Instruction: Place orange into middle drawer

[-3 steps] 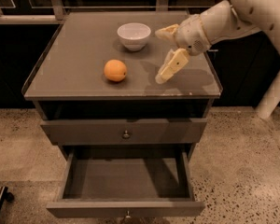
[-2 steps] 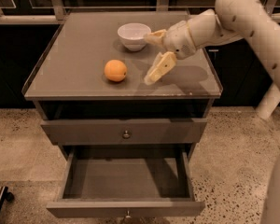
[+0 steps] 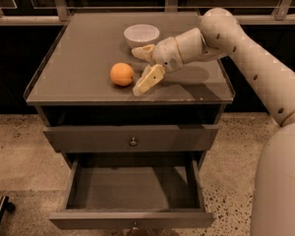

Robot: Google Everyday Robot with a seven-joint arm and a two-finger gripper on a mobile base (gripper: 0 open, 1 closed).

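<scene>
Glossy tabletop: round orange beside spread end effector.

On desk: orange front-centre, bowl behind it & slightly rt, claw just rt of orange w/ fingers spread, not touching; under desktop upper drawer, below it middle drawer pulled out frontward.

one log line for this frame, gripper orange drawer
phase: reach | gripper: open, beside orange, not gripping | orange: on cabinet top near white bowl | middle drawer: open, orange not inside
</scene>
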